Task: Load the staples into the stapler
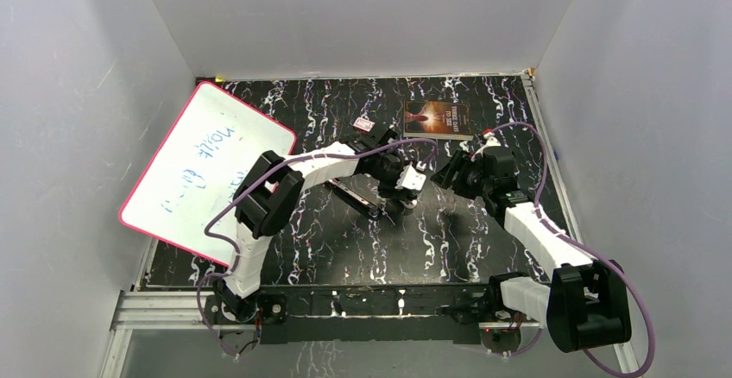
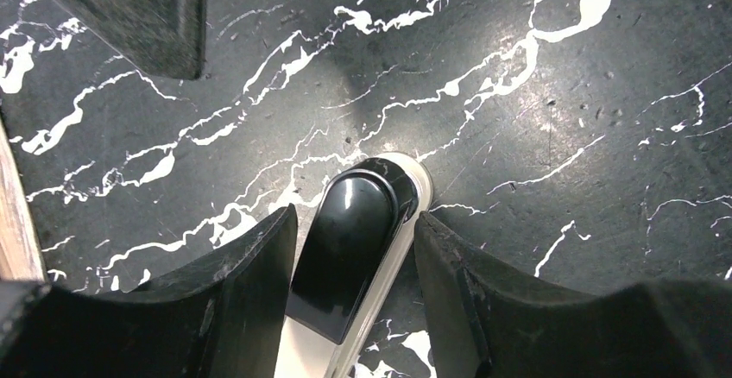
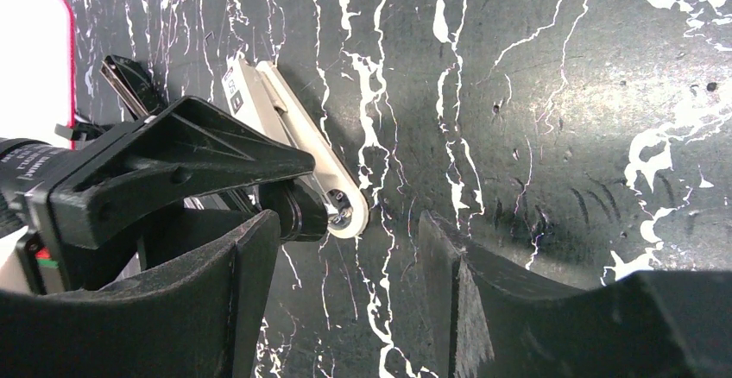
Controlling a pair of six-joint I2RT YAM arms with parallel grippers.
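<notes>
The stapler lies on the black marbled table, a glossy black top over a silvery-white base. Its rounded end points away from my left gripper, whose fingers straddle it: the left finger is almost against the black top, and a narrow gap shows on the right. From above, the stapler runs diagonally under the left gripper. My right gripper is open over bare table just right of the stapler's pale end, nothing between its fingers. In the top view the right gripper faces the left one. The staples are not in view.
A pink-rimmed whiteboard leans at the left. A book lies at the back, and a small pink-and-white packet sits to its left. White walls close in three sides. A dark finger shows at the left wrist view's top left.
</notes>
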